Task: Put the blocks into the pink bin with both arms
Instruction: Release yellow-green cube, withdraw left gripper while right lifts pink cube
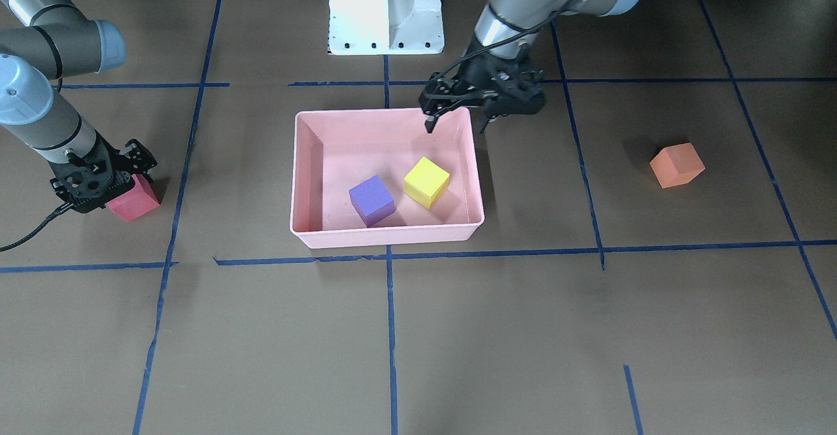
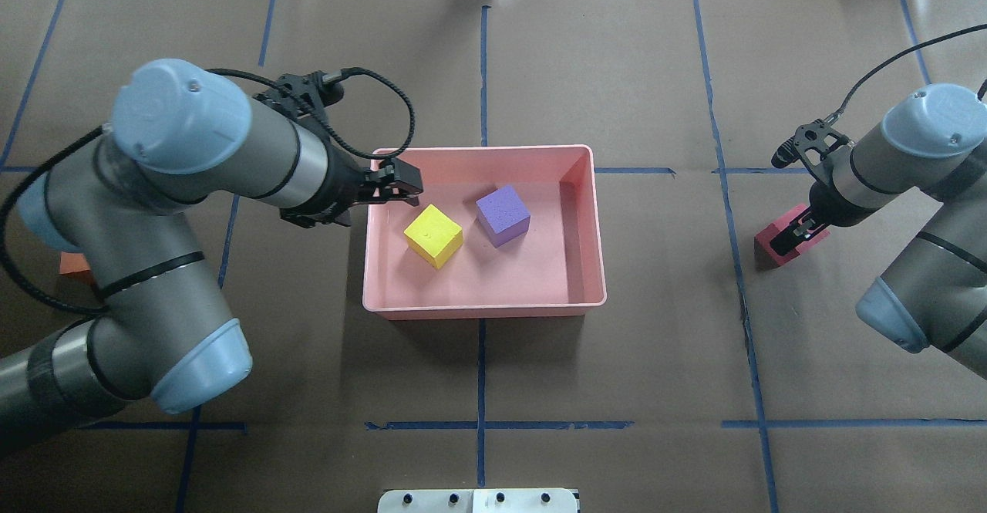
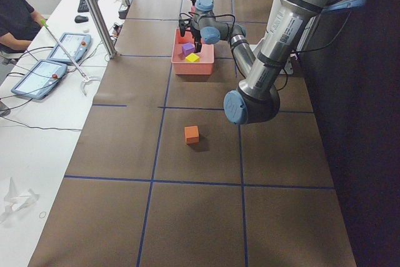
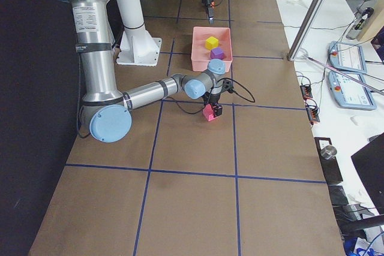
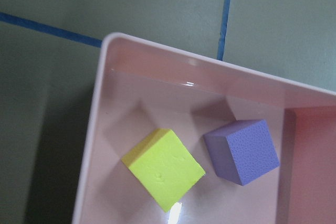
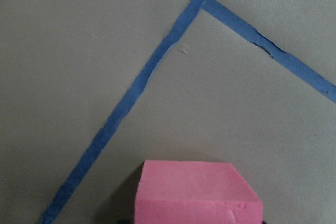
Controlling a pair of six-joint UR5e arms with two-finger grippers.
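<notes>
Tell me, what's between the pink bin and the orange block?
Between pink bin and orange block: only bare table and one blue tape line, in the front-facing view.

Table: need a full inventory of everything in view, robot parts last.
Bin: 1, pink, mid-table.
Yellow block: 1, yellow, in bin.
Purple block: 1, purple, in bin beside the yellow one, apart from it.
Red block: 1, red, on table, right arm's side.
Orange block: 1, orange, on table, left arm's side, alone.
Tape: several strips, blue, grid on brown table.
Tablets: 2, grey, side bench.
Operator: 1, dark top, at bench.
Pedestal: 1, white, robot's base.
Left arm: 1, grey; left tool black, open, over bin's corner.
Right arm: 1, grey; right tool black, at red block, grip unclear.
</notes>
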